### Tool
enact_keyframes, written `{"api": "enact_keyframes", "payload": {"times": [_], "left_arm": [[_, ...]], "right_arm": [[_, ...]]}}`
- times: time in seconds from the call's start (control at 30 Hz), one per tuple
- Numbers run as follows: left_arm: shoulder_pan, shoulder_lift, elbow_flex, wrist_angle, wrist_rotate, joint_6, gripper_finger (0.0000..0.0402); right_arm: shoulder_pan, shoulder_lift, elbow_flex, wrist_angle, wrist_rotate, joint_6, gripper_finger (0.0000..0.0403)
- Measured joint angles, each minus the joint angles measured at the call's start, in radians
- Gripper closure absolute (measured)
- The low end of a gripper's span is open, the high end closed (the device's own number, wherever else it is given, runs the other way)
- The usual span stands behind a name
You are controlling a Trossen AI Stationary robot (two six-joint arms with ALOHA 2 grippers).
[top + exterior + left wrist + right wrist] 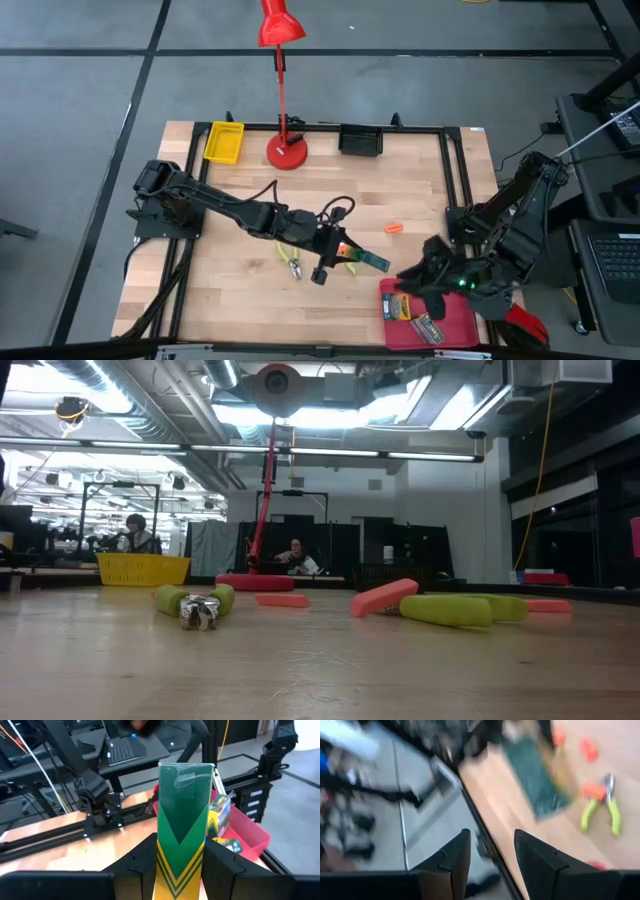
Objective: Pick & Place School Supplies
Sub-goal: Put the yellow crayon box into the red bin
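My left gripper is over the middle of the table, shut on a flat green pack with yellow stripes. The red tray at the near right holds more printed packs. My right gripper hovers open by that tray's far edge, nothing between its fingers. A scissor-like tool with yellow-green handles lies flat on the wood. Orange pieces lie near it. My left gripper pinches the pack between its two fingers at the yellow-striped end, one finger on each long side. The fingers lie nearly level, along the pack, coming from the table's left. The pack sticks out ahead of them toward the red tray, lifted clear of the table.
A red desk lamp stands at the far edge between a yellow tray and a black tray. Dark rails frame the table. A second green-handled tool lies on the wood. Bare wood lies at the near left.
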Motion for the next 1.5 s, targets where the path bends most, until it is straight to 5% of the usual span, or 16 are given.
{"api": "enact_keyframes", "payload": {"times": [0.23,0.57,0.93,1.27,1.5], "left_arm": [[0.011,0.000,0.019,-0.090,-0.003,-0.005,0.0280],[0.018,0.000,0.019,-0.210,0.007,-0.034,0.0280],[0.021,-0.006,0.019,-0.284,0.044,-0.036,0.0279],[0.054,-0.012,0.019,-0.371,0.040,-0.022,0.0282],[0.073,-0.023,0.019,-0.380,0.040,-0.023,0.0280]], "right_arm": [[-0.058,0.076,0.000,-0.002,-0.250,-0.078,0.0248],[-0.131,0.088,0.000,-0.032,-0.178,-0.167,0.0248],[-0.214,0.088,0.000,-0.062,-0.320,-0.393,0.0248],[-0.286,0.133,0.000,-0.107,-0.346,-0.690,0.0248],[-0.364,0.159,0.000,-0.120,-0.352,-0.737,0.0248]]}}
